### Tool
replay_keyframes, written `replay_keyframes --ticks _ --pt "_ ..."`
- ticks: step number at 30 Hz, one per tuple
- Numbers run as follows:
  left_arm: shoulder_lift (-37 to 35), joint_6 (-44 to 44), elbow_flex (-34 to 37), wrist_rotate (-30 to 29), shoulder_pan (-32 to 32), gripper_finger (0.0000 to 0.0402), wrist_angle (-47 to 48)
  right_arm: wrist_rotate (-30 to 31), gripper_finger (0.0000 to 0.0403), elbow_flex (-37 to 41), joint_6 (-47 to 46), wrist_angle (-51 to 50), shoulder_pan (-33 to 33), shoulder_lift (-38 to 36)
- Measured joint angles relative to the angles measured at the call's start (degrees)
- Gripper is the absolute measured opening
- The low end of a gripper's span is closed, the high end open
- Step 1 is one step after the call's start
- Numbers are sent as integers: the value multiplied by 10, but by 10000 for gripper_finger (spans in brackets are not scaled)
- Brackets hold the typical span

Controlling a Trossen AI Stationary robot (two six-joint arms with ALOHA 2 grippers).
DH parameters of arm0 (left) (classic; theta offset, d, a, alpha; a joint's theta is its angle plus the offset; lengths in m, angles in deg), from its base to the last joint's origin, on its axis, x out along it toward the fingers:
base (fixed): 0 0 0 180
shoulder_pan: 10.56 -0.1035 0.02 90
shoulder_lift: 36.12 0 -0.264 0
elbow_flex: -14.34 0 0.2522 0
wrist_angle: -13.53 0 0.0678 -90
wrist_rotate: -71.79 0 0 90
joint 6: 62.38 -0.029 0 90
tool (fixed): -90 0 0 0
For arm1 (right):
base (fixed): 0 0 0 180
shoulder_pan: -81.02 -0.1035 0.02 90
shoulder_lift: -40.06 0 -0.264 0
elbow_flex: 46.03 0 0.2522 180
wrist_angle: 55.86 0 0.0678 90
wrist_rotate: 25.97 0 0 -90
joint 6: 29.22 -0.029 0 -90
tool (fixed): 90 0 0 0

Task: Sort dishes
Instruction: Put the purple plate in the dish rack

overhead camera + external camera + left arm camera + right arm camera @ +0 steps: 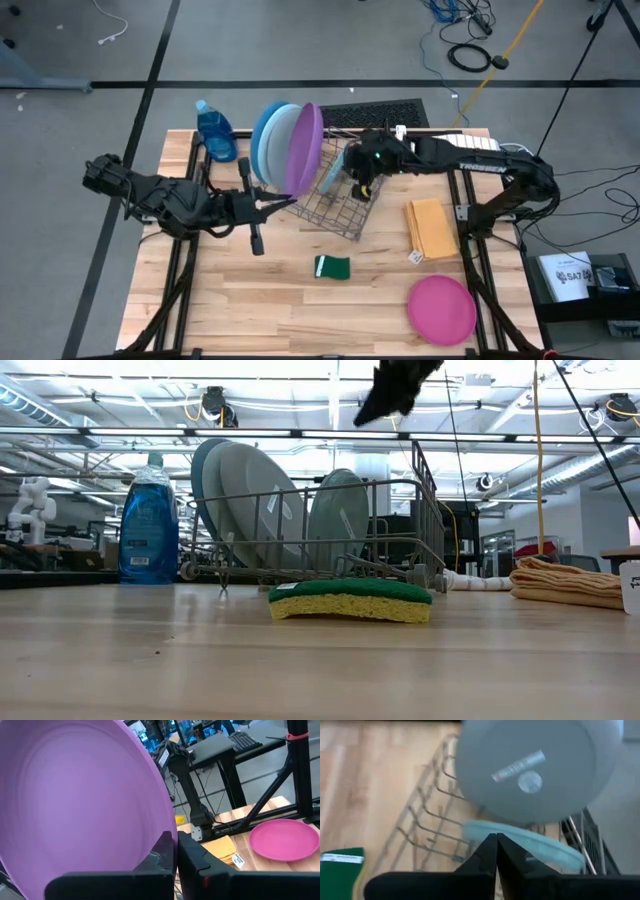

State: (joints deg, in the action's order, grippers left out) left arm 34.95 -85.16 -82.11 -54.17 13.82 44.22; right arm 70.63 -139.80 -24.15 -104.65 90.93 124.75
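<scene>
Both pincers clenched: left pincer (268,205) grasping purple plate (304,148) upright; right pincer (362,187) over rack (345,205).

Five plates show: deep-blue (262,135), pale-blue (280,148), purple (306,150), teal (525,840), pink (441,309); one sponge (332,267).

arms: two, dark/black, jointed | right arm (480,160): white TROSSEN lettering | left gripper (176,851) fingers: black, flat, angular
</scene>
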Motion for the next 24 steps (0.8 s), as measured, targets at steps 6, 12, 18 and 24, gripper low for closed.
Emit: replay_keyframes --ticks 6,12,18,24 --pt "-8 -2 0 -1 0 0 0 -36 1 0 -14 -13 44 23" --pt "-8 -2 0 -1 0 0 2 -51 0 0 -27 -31 69 53" --pt "-8 -3 0 -1 0 0 2 -54 0 0 -29 -30 87 79" --pt "-8 -4 0 -1 0 0 1 -49 0 0 -22 14 113 128"
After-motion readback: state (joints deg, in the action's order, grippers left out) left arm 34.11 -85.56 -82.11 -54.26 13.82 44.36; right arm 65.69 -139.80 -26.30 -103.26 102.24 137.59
